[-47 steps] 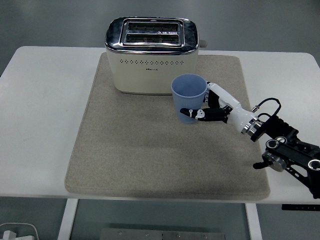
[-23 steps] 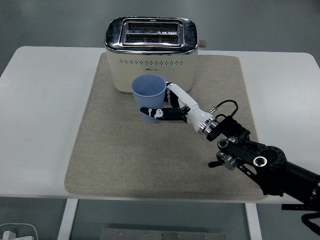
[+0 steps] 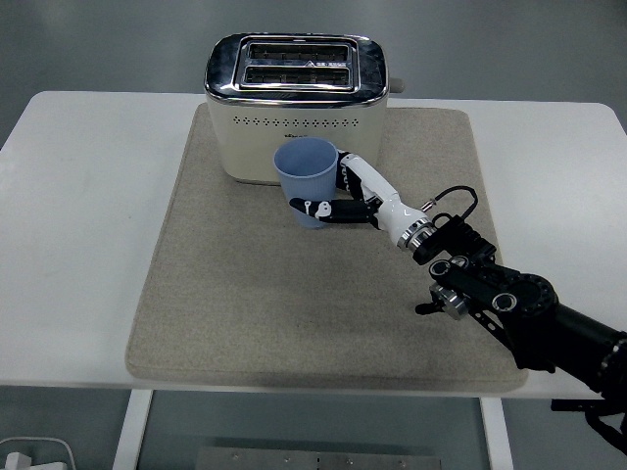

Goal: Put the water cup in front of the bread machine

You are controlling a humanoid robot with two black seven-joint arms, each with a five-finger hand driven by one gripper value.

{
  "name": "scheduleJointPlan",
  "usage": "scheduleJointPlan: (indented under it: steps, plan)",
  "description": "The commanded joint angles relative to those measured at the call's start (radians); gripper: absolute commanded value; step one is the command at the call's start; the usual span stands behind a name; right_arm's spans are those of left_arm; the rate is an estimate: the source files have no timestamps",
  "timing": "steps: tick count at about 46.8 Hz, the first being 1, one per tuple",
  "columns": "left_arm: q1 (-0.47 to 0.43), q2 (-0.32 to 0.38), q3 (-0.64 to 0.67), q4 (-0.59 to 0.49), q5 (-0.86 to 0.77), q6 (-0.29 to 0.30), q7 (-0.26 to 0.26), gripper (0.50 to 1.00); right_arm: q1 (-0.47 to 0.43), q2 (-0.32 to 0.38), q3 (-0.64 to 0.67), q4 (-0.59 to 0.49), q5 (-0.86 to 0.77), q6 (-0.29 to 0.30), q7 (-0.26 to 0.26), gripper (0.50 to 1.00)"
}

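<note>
A light blue water cup (image 3: 308, 179) stands upright in front of the cream and chrome toaster (image 3: 296, 108), close to its front face, on the beige mat (image 3: 235, 294). My right hand (image 3: 338, 196) reaches in from the lower right and its mostly black fingers are wrapped around the cup's right side and lower front. I cannot tell whether the cup's base touches the mat. The left arm is out of view.
The mat covers the middle of the white table (image 3: 78, 245). My right forearm (image 3: 509, 304) stretches across the mat's lower right part. The toaster's lever (image 3: 398, 86) sticks out on its right side.
My right hand carried the cup left from the mat's right of centre to in front of the toaster, then shifted it slightly right and back toward the toaster.
</note>
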Motion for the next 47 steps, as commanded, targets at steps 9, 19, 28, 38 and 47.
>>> scheduleJointPlan:
  steps: [9,19,28,38,47]
  plan:
    - [0.000,0.000,0.000,0.000,-0.001,0.000,0.001,1.000,-0.006,0.000,-0.026,0.069,0.001,-0.006,0.002,0.500]
    - [0.000,0.000,0.000,0.000,0.000,0.000,0.001,1.000,-0.018,0.000,-0.026,0.064,0.000,-0.006,0.005,0.504]
    - [0.000,0.000,0.000,0.000,0.000,0.000,0.001,1.000,-0.024,0.000,-0.028,0.066,0.001,-0.001,0.005,0.934]
    - [0.000,0.000,0.000,0.000,-0.001,0.000,-0.001,1.000,-0.028,0.000,-0.026,0.069,0.001,-0.001,0.005,0.934]
    - [0.000,0.000,0.000,0.000,0.000,0.000,0.001,1.000,-0.026,0.000,-0.026,0.073,0.001,0.000,0.005,0.934]
